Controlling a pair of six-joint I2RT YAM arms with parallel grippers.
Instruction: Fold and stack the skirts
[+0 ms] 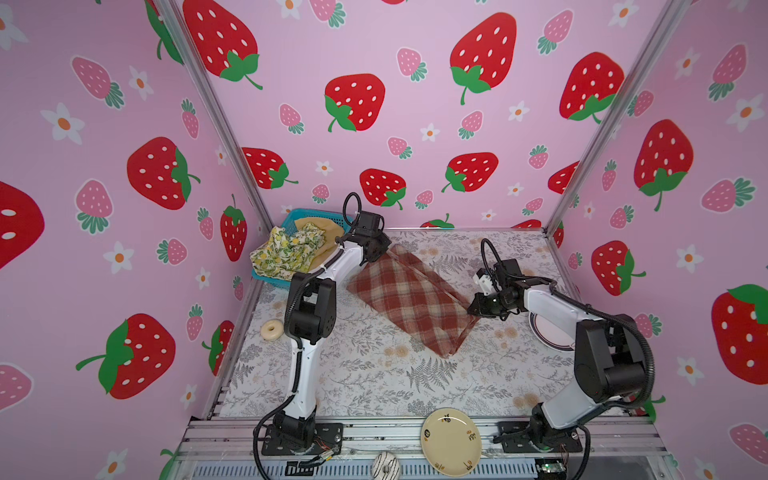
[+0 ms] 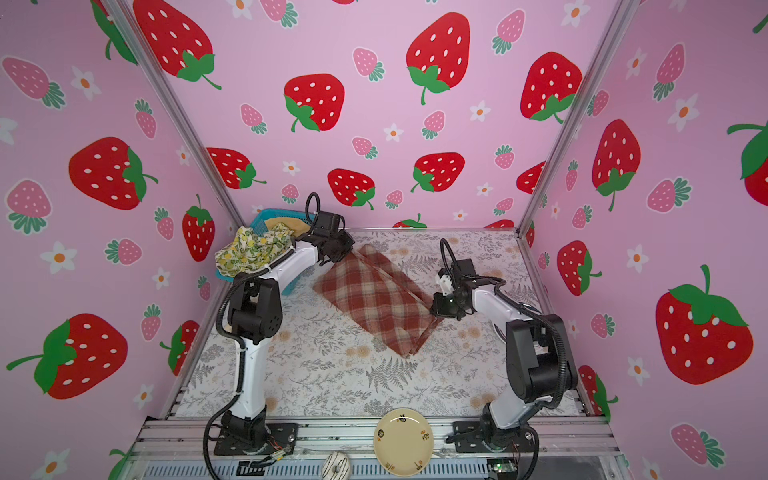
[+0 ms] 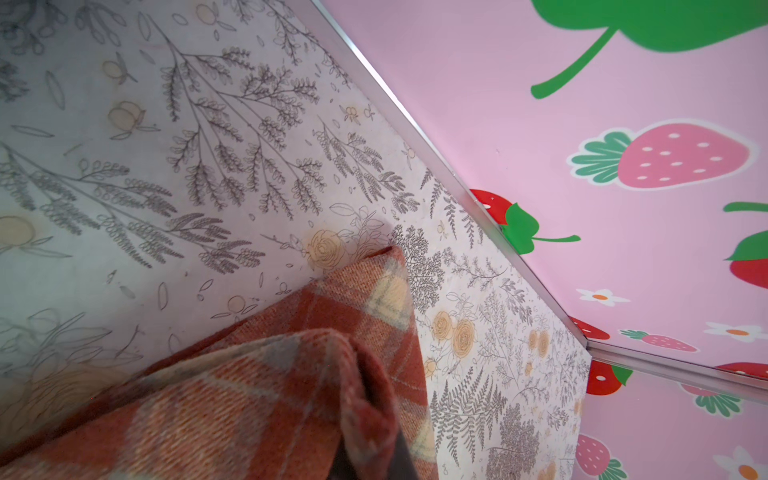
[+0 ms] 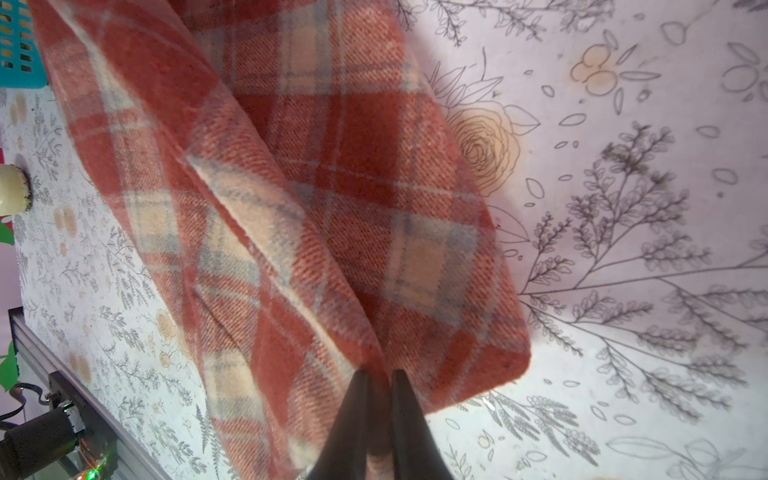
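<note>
One of three skirts is being handled at this moment. The plaid skirt (image 1: 409,299) is lying slantwise across the middle of the surface (image 1: 374,386), and as far as both top views are showing it is already doubled into a long band.

The left gripper (image 1: 381,251) is pinching the band's far corner, near the basket (image 1: 293,217), with its jaws closed on the cloth. The left wrist view is showing the fabric bunching up toward the camera. The right gripper (image 4: 376,390) is clamping the opposite corner on the right, its two dark fingers (image 4: 353,415) squeezing a ridge of plaid between them.

I am judging this as a fold in progress, with the band likely needing another halving before it is counting as done.

The lemon-print skirt (image 1: 286,251) is slumping crumpled over the basket's rim. The mustard skirt (image 1: 328,227) is resting partly under it inside the basket. Neither is looking folded. No stack is forming yet, so roughly two thirds of the work is waiting.
</note>
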